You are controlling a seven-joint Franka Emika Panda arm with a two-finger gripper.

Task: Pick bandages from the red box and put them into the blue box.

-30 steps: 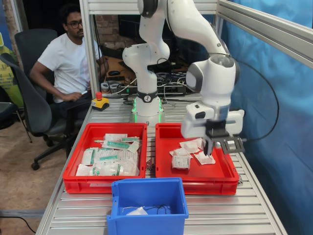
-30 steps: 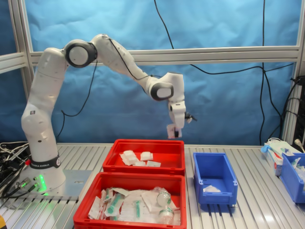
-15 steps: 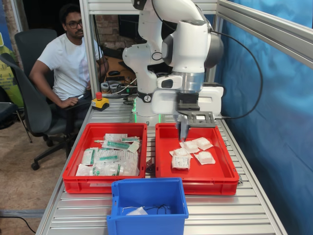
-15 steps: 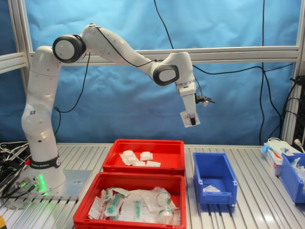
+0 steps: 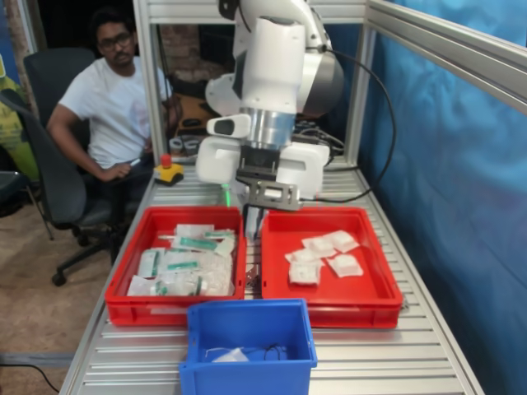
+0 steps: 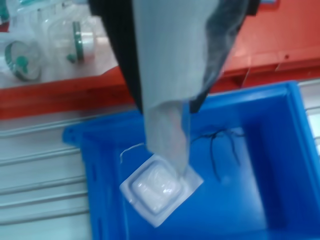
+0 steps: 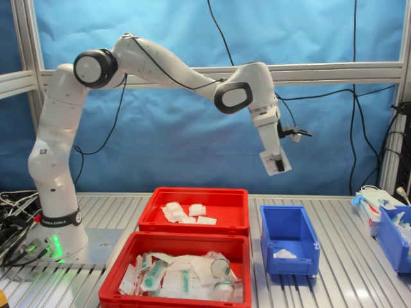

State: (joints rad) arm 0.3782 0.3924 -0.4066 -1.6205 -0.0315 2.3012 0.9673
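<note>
My gripper (image 7: 277, 164) is shut on one white bandage (image 7: 268, 157) and hangs high above the blue box (image 7: 289, 226). In the wrist view the held bandage (image 6: 167, 135) hangs from the gripper (image 6: 168, 97) over the blue box (image 6: 280, 165), where another bandage (image 6: 155, 187) lies beside a dark thread. In the first exterior view the gripper (image 5: 254, 222) is in front of the gap between the two red trays. The red box (image 5: 362, 300) holds several bandages (image 5: 317, 259). Its rim (image 7: 192, 224) and bandages (image 7: 186, 212) also show in the second exterior view.
A twin red tray (image 5: 119, 300) full of green-printed packets sits beside the red box. A man (image 5: 115, 99) sits at the first exterior view's back left, near a red stop button (image 5: 167, 167). Another blue bin (image 7: 392, 237) stands at the second exterior view's right.
The arm swung from above the red box across to above the blue box, carrying the bandage with it.
</note>
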